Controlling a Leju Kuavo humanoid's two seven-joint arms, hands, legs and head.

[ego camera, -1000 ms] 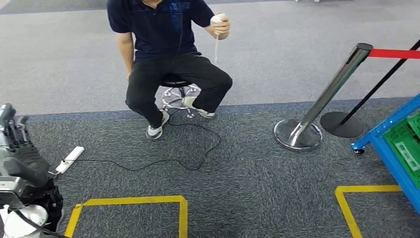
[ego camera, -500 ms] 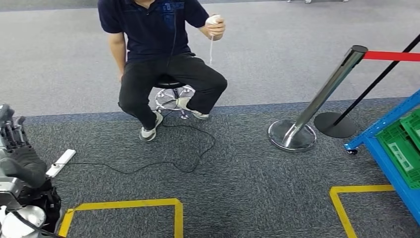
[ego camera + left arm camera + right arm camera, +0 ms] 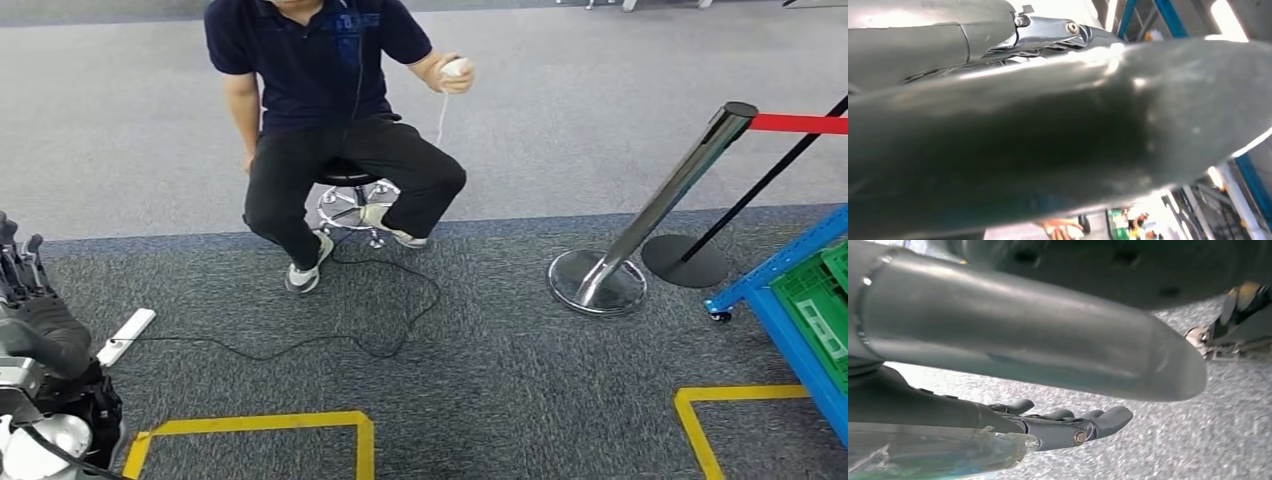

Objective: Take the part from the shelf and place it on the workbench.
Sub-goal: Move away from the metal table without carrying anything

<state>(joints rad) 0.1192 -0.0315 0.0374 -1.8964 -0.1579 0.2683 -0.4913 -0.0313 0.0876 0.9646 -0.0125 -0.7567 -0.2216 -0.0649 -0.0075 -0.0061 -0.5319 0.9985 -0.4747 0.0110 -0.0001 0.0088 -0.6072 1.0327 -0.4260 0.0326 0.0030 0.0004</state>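
Note:
The blue shelf [image 3: 782, 322] comes in at the right edge of the head view, with green crates [image 3: 822, 305] on it. I cannot make out the part among them. My left hand [image 3: 28, 300] is raised at the far left edge, its dark fingers pointing up and nothing seen in it. In the left wrist view its thick grey thumb [image 3: 1048, 150] blocks almost everything. My right hand [image 3: 1058, 422] hangs over the grey carpet with its fingers stretched out straight, holding nothing.
A person [image 3: 320, 100] sits on a stool straight ahead, holding a small white device on a cord. A tilted chrome stanchion [image 3: 660, 215] with red tape and a black base [image 3: 686, 261] stand before the shelf. A power strip [image 3: 125, 337], a cable [image 3: 400, 335] and yellow floor tape [image 3: 250, 425] lie on the carpet.
The whole picture has swayed a little, so the camera has moved. The person's raised hand with the white device has shifted outward. My left hand keeps its pose.

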